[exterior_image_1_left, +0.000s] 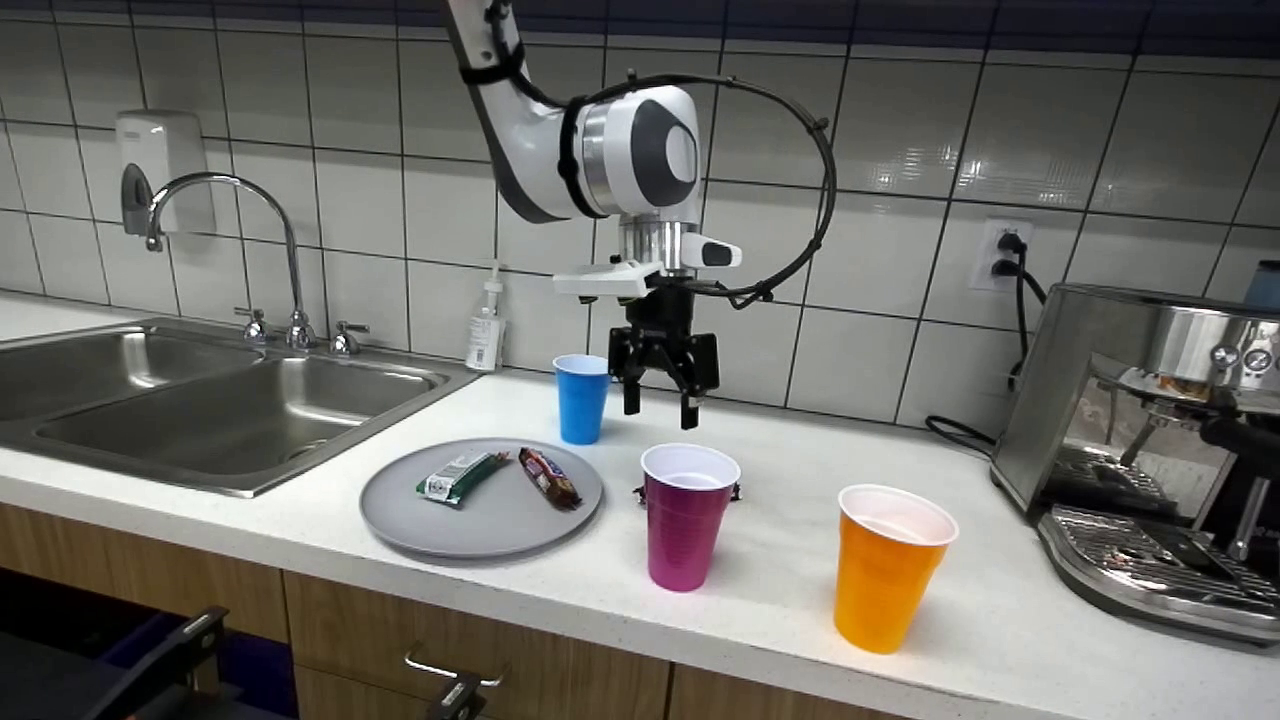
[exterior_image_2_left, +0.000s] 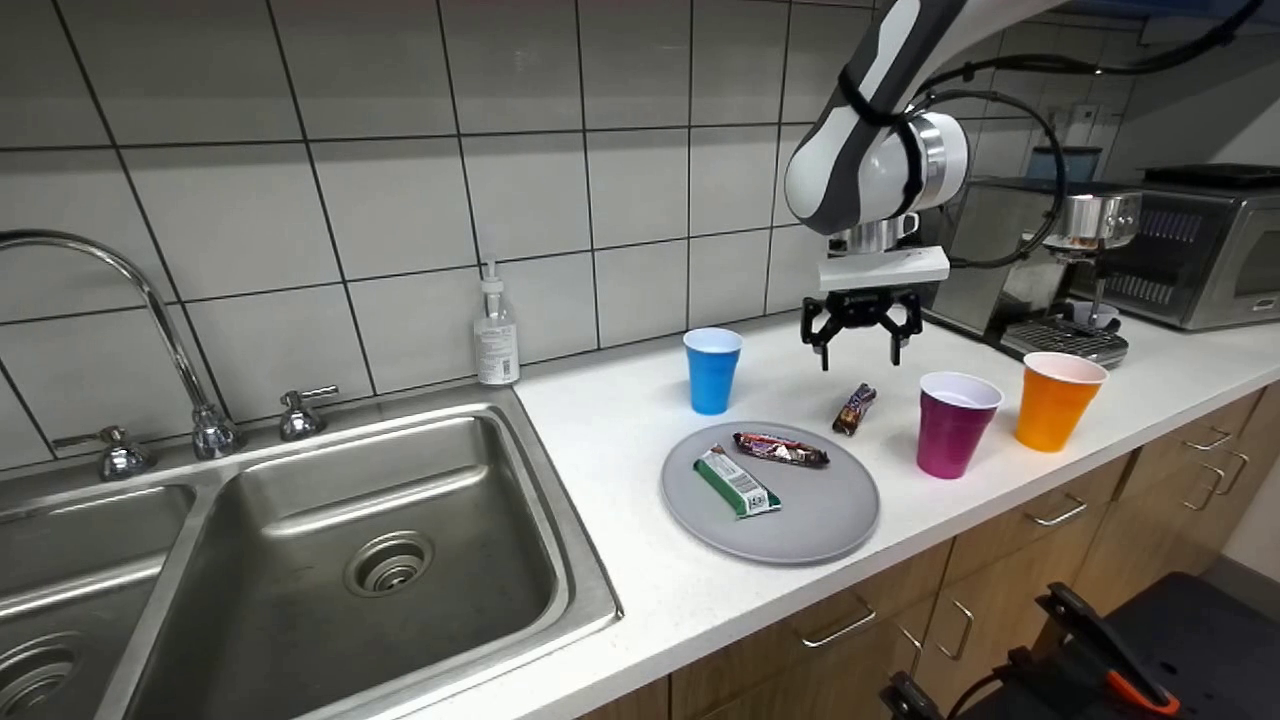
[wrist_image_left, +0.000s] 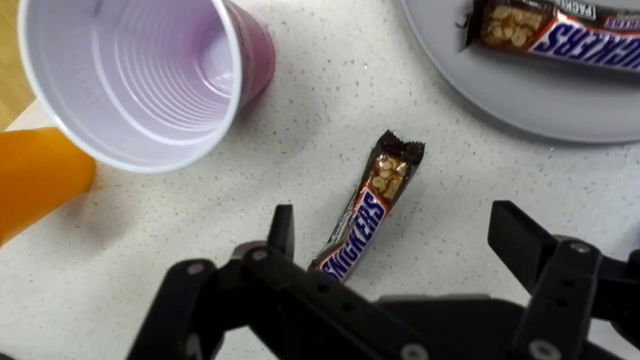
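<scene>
While the fingers (wrist_image_left: 520, 245) hang spread apart, a Snickers bar (wrist_image_left: 362, 222) lies below them.

Seen from in front, from near the sink (exterior_image_2_left: 290, 625), and from close above.
In an exterior view, facing the tiled wall (exterior_image_1_left: 880, 250); in an exterior view, looking aslant along the counter (exterior_image_2_left: 610, 460); in the wrist view, pointing down; in all, sharing the plate (wrist_image_left: 530, 102) and purple cup (exterior_image_1_left: 687, 535).
</scene>
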